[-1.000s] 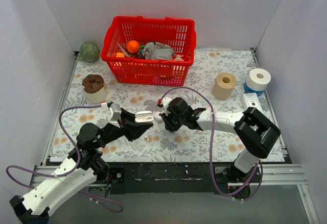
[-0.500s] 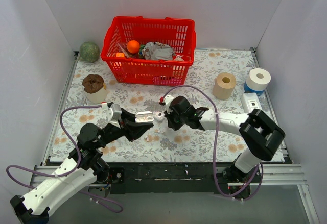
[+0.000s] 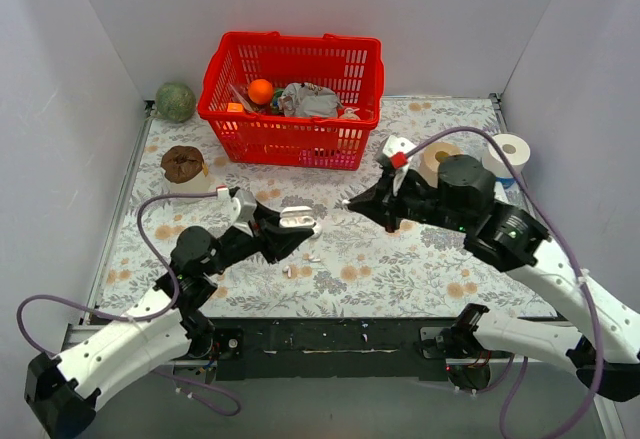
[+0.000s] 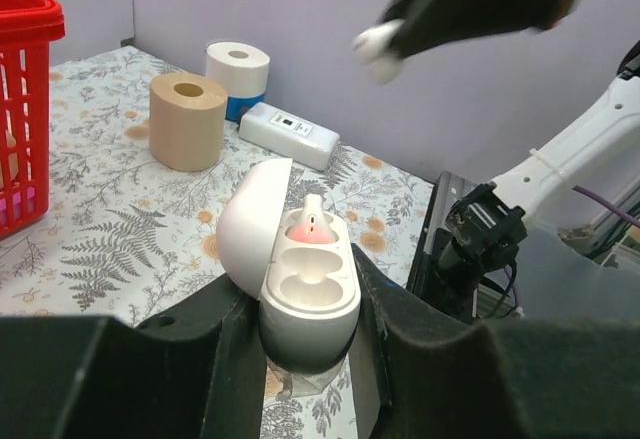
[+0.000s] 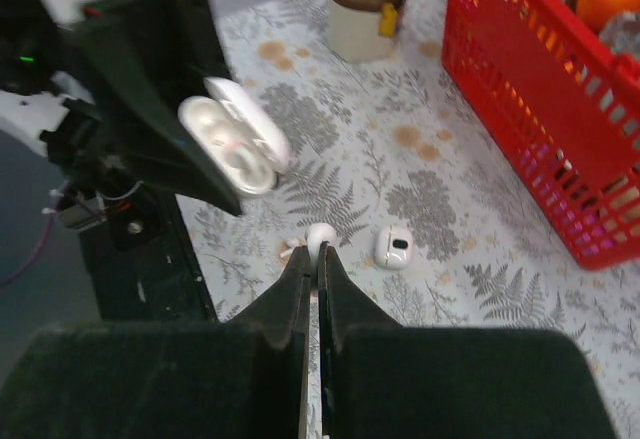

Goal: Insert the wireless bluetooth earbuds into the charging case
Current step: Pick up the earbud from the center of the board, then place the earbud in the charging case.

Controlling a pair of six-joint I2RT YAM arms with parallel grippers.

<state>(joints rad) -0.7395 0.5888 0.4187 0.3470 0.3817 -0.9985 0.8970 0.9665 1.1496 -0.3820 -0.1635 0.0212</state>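
Note:
My left gripper (image 3: 288, 231) is shut on the open white charging case (image 4: 305, 274) and holds it above the table with the lid (image 4: 250, 221) tipped back. One earbud (image 4: 312, 225) sits in the far slot with a red glow; the near slot is empty. My right gripper (image 5: 320, 255) is shut on a tiny white earbud (image 5: 321, 234), which pokes out past the fingertips. It hangs in the air to the right of the case (image 3: 298, 220), apart from it. In the left wrist view that gripper (image 4: 380, 43) shows above the case. Another earbud (image 5: 290, 251) lies on the cloth.
A small white oval case (image 5: 395, 246) with a dark mark lies on the cloth below the grippers. The red basket (image 3: 290, 129) stands at the back. A green ball (image 3: 175, 101), a brown-topped cup (image 3: 183, 169), a tan roll (image 3: 440, 167), a white roll (image 3: 506, 155) and a white box (image 3: 490, 197) are around.
My right gripper shut on an earbud at the table, then rose and drew back to the right with it. My left gripper shifted the open case slightly right and away.

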